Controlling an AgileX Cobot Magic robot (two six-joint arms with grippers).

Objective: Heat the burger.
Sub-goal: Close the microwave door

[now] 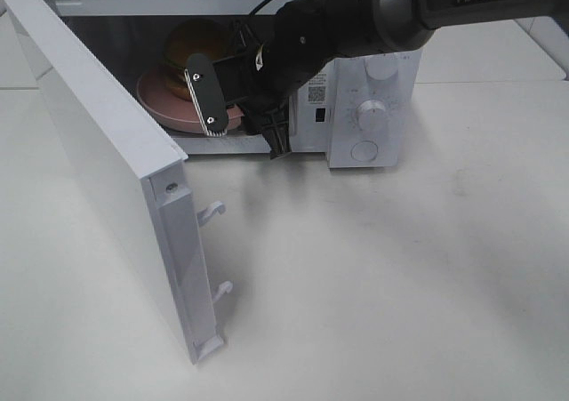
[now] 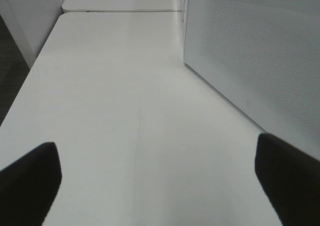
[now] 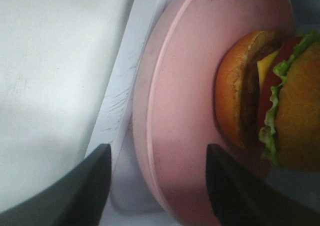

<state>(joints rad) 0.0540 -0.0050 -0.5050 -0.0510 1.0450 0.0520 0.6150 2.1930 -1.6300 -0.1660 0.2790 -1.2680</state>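
The burger (image 1: 197,41) sits on a round pink plate (image 1: 164,99) inside the open white microwave (image 1: 373,108). In the right wrist view the burger (image 3: 280,100) shows its golden bun, green lettuce and yellow cheese, set toward the far side of the plate (image 3: 185,85). My right gripper (image 1: 242,116) is at the microwave's mouth. Its jaws stand open on either side of the plate's near rim (image 3: 157,186), with a gap at each finger. My left gripper (image 2: 157,181) hovers open over bare table, holding nothing; it does not show in the high view.
The microwave door (image 1: 107,152) swings out toward the front left, its latch hooks facing the table's middle. Its perforated panel (image 2: 250,50) rises close beside my left gripper. The control knobs (image 1: 369,112) are on the microwave's right side. White tabletop (image 1: 382,276) spreads in front.
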